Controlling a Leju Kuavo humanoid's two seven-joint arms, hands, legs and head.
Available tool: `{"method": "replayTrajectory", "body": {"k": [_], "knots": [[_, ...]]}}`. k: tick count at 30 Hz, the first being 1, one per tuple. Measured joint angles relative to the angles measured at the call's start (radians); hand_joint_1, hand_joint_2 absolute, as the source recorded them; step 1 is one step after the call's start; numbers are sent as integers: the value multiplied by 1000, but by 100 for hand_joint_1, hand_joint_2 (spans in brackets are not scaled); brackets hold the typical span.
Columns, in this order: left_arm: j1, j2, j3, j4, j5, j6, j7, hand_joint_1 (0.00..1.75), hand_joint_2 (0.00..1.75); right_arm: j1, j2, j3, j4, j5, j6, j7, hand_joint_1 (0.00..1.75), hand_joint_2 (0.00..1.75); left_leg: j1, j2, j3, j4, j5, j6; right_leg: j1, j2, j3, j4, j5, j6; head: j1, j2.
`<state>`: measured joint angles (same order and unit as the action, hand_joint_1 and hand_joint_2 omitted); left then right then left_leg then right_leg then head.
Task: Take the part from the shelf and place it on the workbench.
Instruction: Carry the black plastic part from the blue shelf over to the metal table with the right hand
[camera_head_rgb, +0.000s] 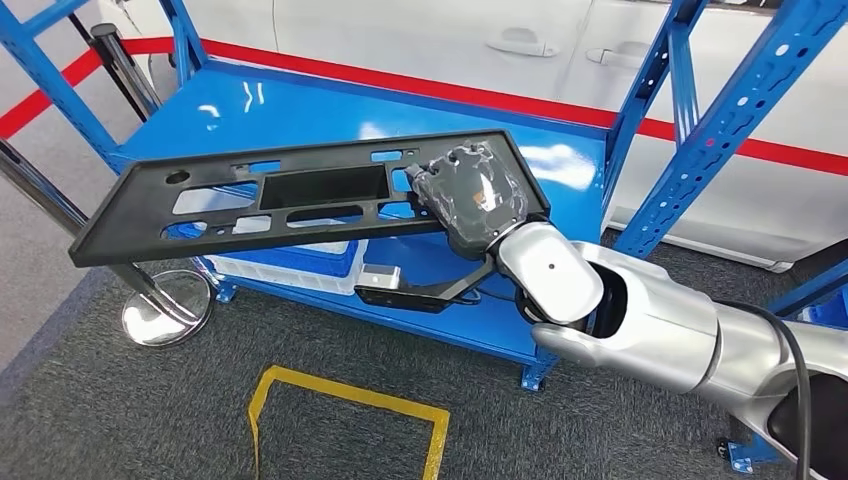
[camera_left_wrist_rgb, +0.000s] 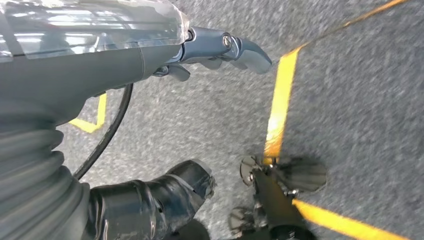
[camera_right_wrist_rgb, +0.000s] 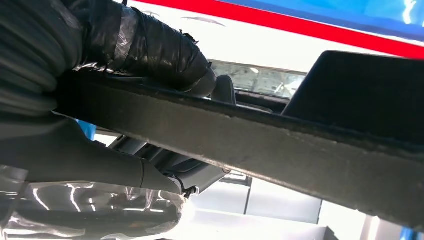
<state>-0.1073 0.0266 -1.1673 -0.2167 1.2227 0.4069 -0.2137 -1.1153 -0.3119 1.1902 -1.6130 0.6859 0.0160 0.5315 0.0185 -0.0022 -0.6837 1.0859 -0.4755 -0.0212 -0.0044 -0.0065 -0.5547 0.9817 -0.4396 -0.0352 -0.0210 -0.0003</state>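
A long black plastic panel (camera_head_rgb: 250, 200) with several cut-outs hangs tilted above the blue shelf (camera_head_rgb: 300, 110), its left end lower and out past the shelf edge. My right hand (camera_head_rgb: 475, 195) grips the panel's right end, fingers over its top face. In the right wrist view the panel's edge (camera_right_wrist_rgb: 280, 150) runs across the picture, pinched between the taped thumb (camera_right_wrist_rgb: 150, 50) and the fingers (camera_right_wrist_rgb: 165, 167) on the other side. My left hand (camera_left_wrist_rgb: 210, 47) hangs over grey floor, fingers extended and holding nothing.
Blue rack uprights (camera_head_rgb: 720, 120) stand at the right and at the back left (camera_head_rgb: 60, 90). A white bin (camera_head_rgb: 290, 265) lies on the lower shelf. A chrome post base (camera_head_rgb: 165, 310) stands at the left. Yellow floor tape (camera_head_rgb: 350, 400) lies ahead.
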Motion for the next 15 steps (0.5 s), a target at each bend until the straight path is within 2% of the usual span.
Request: {"method": "replayTrajectory", "body": {"k": [2, 3, 4, 5, 6, 7, 8, 9, 10, 13, 14, 15], "knots": [[0, 0, 0, 0, 0, 0, -1, 0, 175, 1, 1, 0, 0, 0, 1, 0, 175, 175, 3, 0, -32, 116, -79, -7, -1, -1, -23, 2, 16, -4, -1, 0], [0, 0, 0, 0, 0, 0, -2, 0, 175, 1, 1, 0, 0, 0, 1, 0, 175, 175, 5, 0, -39, 163, -95, -12, -2, -1, -36, 5, 23, -2, -1, 0], [-1, 0, 0, 0, 0, 0, -4, 0, 175, 2, 1, 0, 0, 0, 1, 0, 175, 175, 8, 0, -35, 188, -89, -17, -4, -1, -51, 11, 29, 1, -1, 0], [-1, 1, 0, 0, 0, 1, -6, 0, 175, 2, 1, 0, 0, 0, 1, 0, 175, 175, 11, 1, -18, 183, -64, -23, -7, -2, -66, 18, 34, 5, -1, 0], [-1, 2, 0, 0, 1, 1, -6, 0, 175, 3, 1, 0, 0, 0, 1, 0, 175, 175, 16, 1, 15, 147, -32, -29, -11, -1, -82, 27, 38, 11, -1, 0], [-1, 2, 0, 0, 1, 2, -5, 0, 175, 3, 1, 0, 0, 0, 2, 0, 175, 175, 20, 1, 53, 92, -15, -37, -15, -1, -97, 37, 41, 17, -2, 0], [-2, 2, 0, 0, 2, 2, -3, 0, 175, 3, 1, 0, 0, 0, 2, 0, 175, 175, 20, 0, 92, 34, -15, -40, -16, 0, -111, 48, 44, 24, -2, 0], [-2, 2, 0, 0, 2, 2, 0, 0, 175, 3, 1, 0, 0, 0, 3, 0, 175, 175, 19, -2, 120, -11, -26, -38, -15, 1, -120, 57, 48, 31, -2, 0], [-3, 1, 0, 0, 2, 2, 2, 0, 175, 3, 1, 0, 0, 0, 4, 0, 175, 175, 17, -5, 133, -36, -42, -30, -12, 2, -126, 63, 52, 38, -1, 0], [-2, 1, -1, 0, 1, 5, 5, 0, 175, 5, 1, 0, 0, -1, 6, -1, 175, 175, 15, -5, 129, -41, -39, 4, -12, 3, -134, 73, 57, 52, 3, 0], [-2, 2, -1, 0, 0, 6, 5, 0, 175, 6, 1, 0, 0, -1, 8, -1, 175, 175, 14, -3, 125, -42, -34, 13, -14, 3, -143, 90, 41, 56, 5, 0], [-1, 2, -1, 0, -1, 7, 5, 0, 175, 6, 1, 0, 0, -2, 8, -1, 175, 175, 14, -1, 120, -44, -27, 23, -15, 3, -158, 126, 13, 59, 7, 0]]}}
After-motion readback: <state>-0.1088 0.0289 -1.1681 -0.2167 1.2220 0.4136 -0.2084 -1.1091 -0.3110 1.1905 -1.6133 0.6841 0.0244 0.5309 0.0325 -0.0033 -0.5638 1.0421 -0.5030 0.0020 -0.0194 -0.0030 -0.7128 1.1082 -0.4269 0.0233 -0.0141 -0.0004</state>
